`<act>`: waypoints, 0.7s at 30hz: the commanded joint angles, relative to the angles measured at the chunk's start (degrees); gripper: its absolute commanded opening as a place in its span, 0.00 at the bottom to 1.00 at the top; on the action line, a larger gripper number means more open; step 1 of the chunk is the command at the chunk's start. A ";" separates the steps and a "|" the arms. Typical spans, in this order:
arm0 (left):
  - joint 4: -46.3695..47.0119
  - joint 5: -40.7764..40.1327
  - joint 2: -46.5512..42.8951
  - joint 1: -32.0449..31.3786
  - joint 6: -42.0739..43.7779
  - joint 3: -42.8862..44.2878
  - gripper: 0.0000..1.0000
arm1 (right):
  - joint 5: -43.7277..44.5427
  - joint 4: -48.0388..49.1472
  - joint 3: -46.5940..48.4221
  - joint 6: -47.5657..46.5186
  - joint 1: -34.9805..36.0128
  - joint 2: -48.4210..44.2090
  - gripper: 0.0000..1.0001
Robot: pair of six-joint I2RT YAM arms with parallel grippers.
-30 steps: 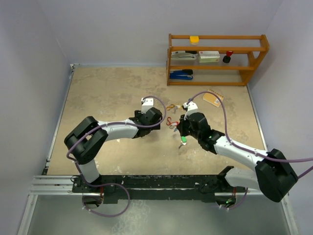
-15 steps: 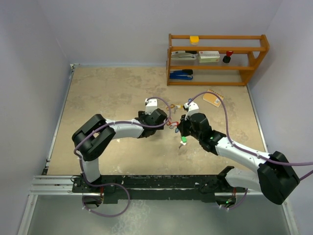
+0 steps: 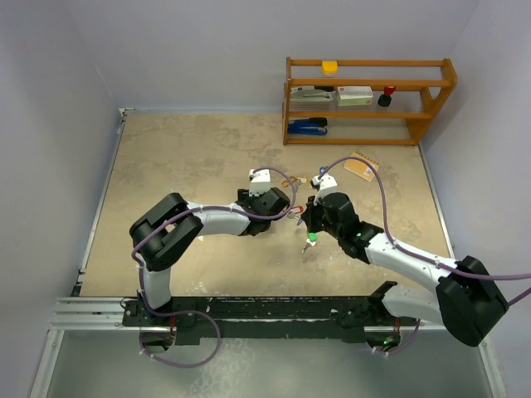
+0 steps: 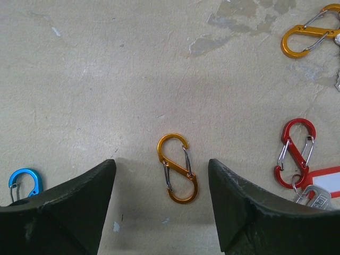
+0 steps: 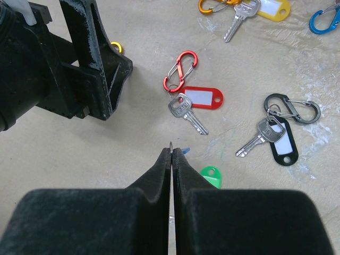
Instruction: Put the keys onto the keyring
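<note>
Left gripper [image 4: 160,169] jaws apart, either side of an orange clip [image 4: 178,169]; right gripper [image 5: 171,152] jaws pressed together, seemingly pinching a thin ring [image 5: 170,144].

The left arm [image 3: 207,220] and right arm [image 3: 398,253] wore white shells between bulky black joints, each trailing a purple cable [image 3: 347,158]. The left claw [image 4: 162,175] had dull, dark wedge fingers [image 4: 74,207]. The right claw [image 5: 171,154] was matte black.
</note>
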 commanded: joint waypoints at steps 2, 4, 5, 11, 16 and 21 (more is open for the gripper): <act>-0.80 -2.12 0.57 -0.06 -0.75 -0.40 0.62 | 1.17 1.22 -0.07 -0.70 -0.16 -1.16 0.00; -0.50 -1.85 0.28 -0.06 -0.78 -0.97 0.57 | 1.23 1.20 -0.16 -0.58 -0.16 -1.15 0.00; -0.23 -1.74 0.22 -0.06 -0.87 -1.35 0.56 | 1.27 1.16 -0.17 -0.62 -0.14 -1.22 0.00; -0.16 -1.94 -0.70 -0.06 -0.88 -2.86 0.45 | 1.26 1.04 -0.32 -0.53 -0.20 -1.41 0.00; -0.45 -2.15 -1.30 -0.06 -0.75 -3.61 0.41 | 1.17 1.04 -0.39 -0.41 -0.19 -1.44 0.00; -0.37 -2.37 -1.42 -0.05 -0.37 -3.88 0.39 | 1.08 1.04 -0.48 -0.38 -0.13 -1.42 0.00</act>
